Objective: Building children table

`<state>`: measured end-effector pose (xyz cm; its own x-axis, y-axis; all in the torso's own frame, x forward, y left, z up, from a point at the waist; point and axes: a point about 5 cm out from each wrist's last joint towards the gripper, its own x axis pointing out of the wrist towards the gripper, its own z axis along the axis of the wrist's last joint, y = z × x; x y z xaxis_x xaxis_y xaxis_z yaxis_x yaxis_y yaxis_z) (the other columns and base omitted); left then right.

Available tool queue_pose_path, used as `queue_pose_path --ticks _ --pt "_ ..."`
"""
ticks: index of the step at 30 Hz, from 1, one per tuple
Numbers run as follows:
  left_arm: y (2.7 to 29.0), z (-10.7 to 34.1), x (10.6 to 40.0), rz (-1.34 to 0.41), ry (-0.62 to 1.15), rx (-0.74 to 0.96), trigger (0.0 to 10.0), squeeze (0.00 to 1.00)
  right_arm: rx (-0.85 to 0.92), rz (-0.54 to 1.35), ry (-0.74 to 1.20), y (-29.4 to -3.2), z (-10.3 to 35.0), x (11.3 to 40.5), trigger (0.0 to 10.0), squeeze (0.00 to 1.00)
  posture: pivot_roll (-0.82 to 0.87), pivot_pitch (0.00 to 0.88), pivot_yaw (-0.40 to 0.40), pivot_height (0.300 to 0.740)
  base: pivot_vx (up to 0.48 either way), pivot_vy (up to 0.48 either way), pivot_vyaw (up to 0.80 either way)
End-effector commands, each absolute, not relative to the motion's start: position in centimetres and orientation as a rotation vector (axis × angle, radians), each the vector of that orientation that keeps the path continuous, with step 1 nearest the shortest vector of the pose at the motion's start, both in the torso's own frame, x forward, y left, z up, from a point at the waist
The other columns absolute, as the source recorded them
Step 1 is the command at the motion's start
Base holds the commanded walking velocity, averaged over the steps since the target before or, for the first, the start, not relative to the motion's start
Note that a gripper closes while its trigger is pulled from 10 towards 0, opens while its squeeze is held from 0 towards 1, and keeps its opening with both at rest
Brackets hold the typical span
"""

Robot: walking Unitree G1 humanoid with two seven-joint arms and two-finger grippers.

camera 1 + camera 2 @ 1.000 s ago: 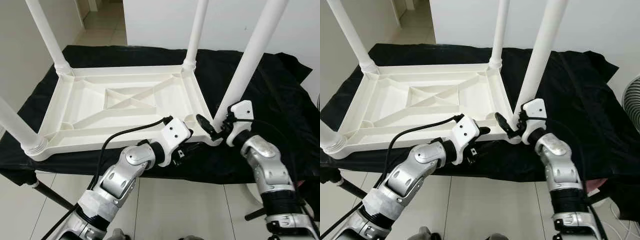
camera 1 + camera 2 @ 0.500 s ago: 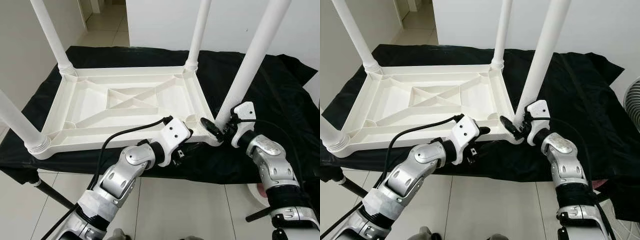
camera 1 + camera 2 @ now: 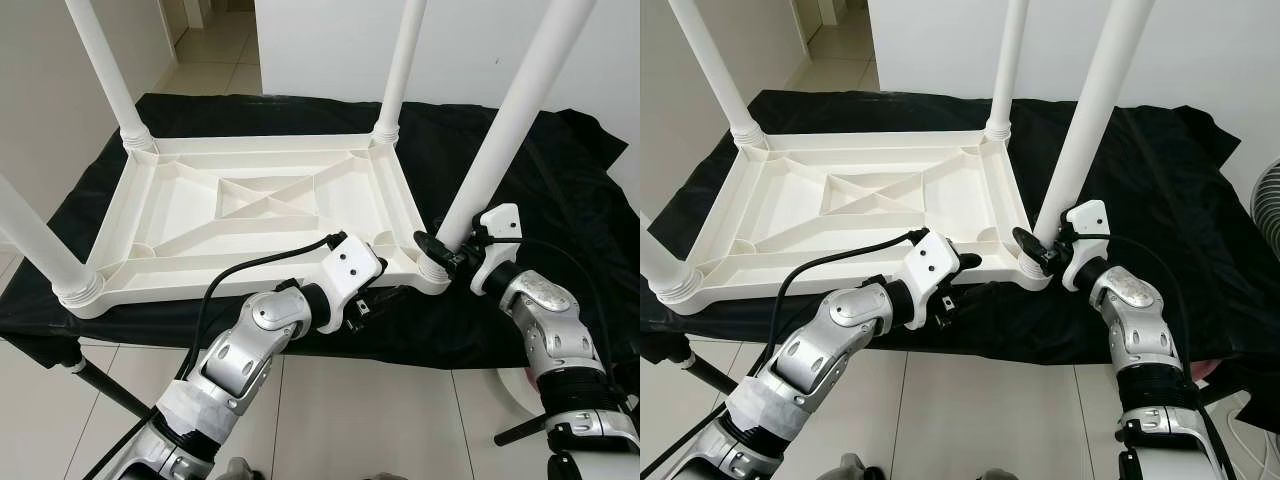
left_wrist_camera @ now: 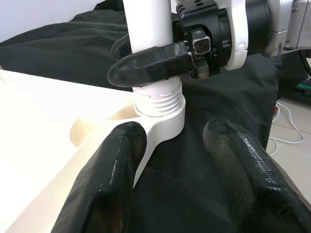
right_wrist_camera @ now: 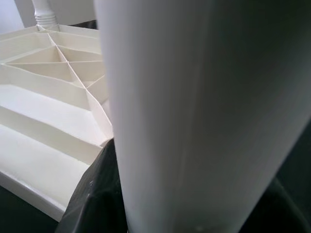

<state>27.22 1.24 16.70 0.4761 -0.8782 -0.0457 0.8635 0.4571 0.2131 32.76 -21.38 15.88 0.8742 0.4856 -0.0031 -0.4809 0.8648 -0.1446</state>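
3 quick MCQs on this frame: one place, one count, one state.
1. Where is the right gripper?
A. On the far left leg
B. At the base of the near right leg
C. Hanging by the floor

2. How many legs stand in the tabletop?
A. Two
B. Three
C. Four

3. What is the left gripper doing?
A. Open beside the corner socket
B. Shut on the cloth
C. Shut on a leg

Answers:
1. B, the right gripper wraps the near right leg just above its thread.
2. C, one leg stands at each corner of the tabletop.
3. A, the left gripper has its fingers spread over the black cloth.
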Motion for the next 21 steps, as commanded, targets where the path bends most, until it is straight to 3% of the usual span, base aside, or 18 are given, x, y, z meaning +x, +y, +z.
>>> queue_pose_path --ticks 1,9,12,21 --pt "1.1 16.9 27.1 -1.112 -0.076 0.227 10.0 0.0 -0.096 0.467 0.004 -21.3 15.0 32.6 10.0 0.0 -0.12 0.054 0.031 0.74 0.0 0.0 0.0" --pt "1.2 16.7 27.0 -1.109 -0.069 0.224 10.0 0.0 -0.046 0.275 -0.017 -19.2 15.7 31.8 10.0 0.0 -0.13 0.068 0.033 0.74 0.0 0.0 0.0" --pt "1.2 16.5 27.0 -1.114 -0.064 0.225 10.0 0.0 0.009 0.087 -0.009 -17.9 15.8 30.8 10.0 0.0 -0.14 0.074 0.037 0.74 0.0 0.0 0.0" --pt "1.2 16.5 27.0 -1.12 -0.064 0.226 10.0 0.0 0.033 -0.001 -0.015 -16.5 15.8 29.9 10.0 0.0 -0.15 0.078 0.041 0.74 0.0 0.0 0.0"
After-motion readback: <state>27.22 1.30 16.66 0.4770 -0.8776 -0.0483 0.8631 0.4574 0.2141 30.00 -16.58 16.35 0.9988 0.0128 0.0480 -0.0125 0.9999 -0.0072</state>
